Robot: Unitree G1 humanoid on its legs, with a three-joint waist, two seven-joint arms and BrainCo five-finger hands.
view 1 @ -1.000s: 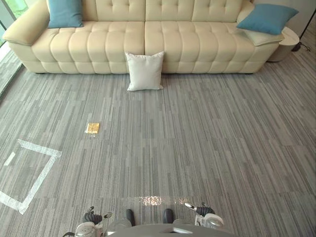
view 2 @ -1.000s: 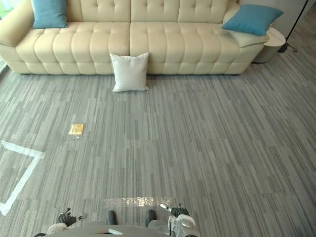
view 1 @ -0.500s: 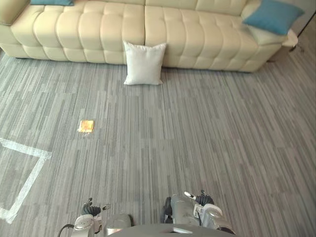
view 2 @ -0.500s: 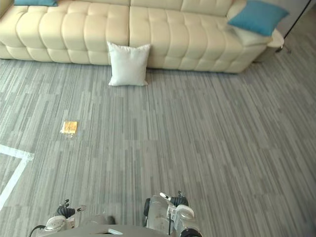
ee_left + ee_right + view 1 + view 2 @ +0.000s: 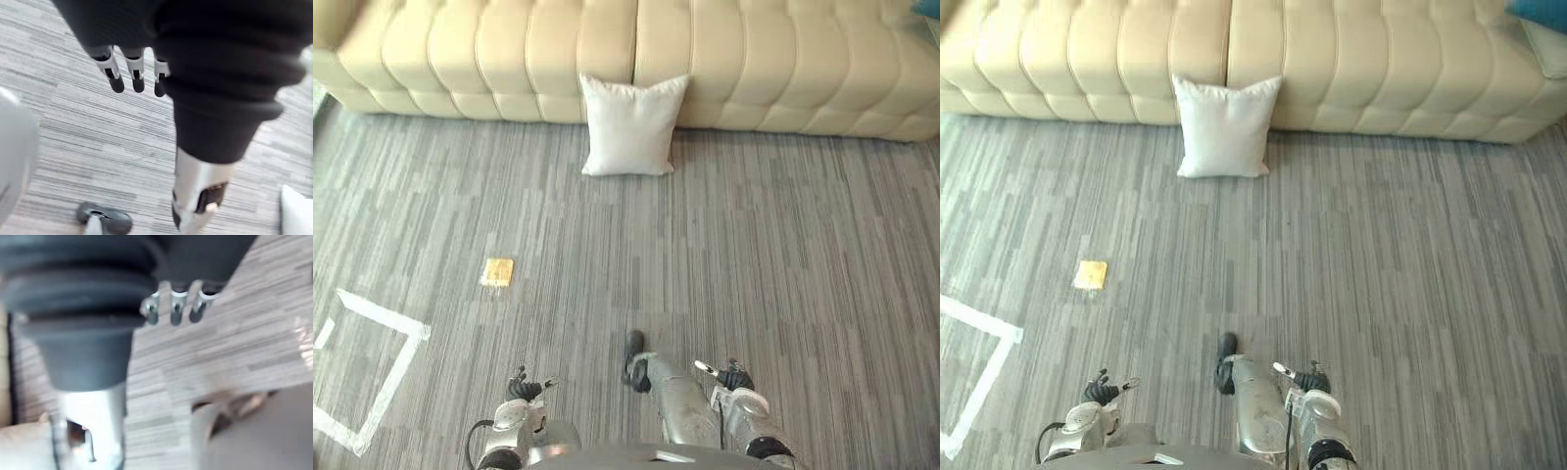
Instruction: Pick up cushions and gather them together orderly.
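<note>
A white square cushion [image 5: 631, 125] stands on the grey carpet, leaning upright against the front of the cream sofa [image 5: 509, 59]. At the sofa's far right end the corner of a blue cushion [image 5: 1540, 8] lies on the seat. My left hand [image 5: 521, 392] hangs low at my side, far short of the white cushion. Its fingers [image 5: 136, 81] are straight and hold nothing. My right hand [image 5: 736, 377] hangs the same way on the other side, its fingers [image 5: 172, 313] straight and bare. An edge of the white cushion [image 5: 296, 213] shows past my left arm.
A small yellow flat object [image 5: 497, 271] lies on the carpet to the left of my path. White tape [image 5: 382, 367] marks a square outline on the floor at the far left. Open carpet lies between me and the sofa.
The whole picture has shifted: the camera has come nearer the sofa and looks further down. The cushions and the yellow object have stayed in place. Both hands still hang holding nothing.
</note>
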